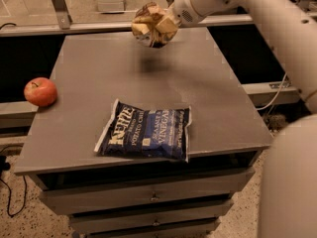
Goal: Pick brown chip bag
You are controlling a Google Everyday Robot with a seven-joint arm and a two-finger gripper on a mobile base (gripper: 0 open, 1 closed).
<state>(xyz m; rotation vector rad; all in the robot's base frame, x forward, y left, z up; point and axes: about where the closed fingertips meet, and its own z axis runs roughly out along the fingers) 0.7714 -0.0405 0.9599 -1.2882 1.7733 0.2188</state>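
Observation:
The brown chip bag is a small crumpled tan-yellow bag with a dark brown end. It hangs in the air above the far part of the grey table, with its shadow on the tabletop beneath it. My gripper reaches in from the upper right and is shut on the bag, which covers most of its fingers. The white arm runs from there down the right edge of the view.
A navy-blue Kettle chip bag lies flat near the table's front edge. A red apple sits at the left edge. Drawers are below the tabletop. A metal rail and frame run behind the table.

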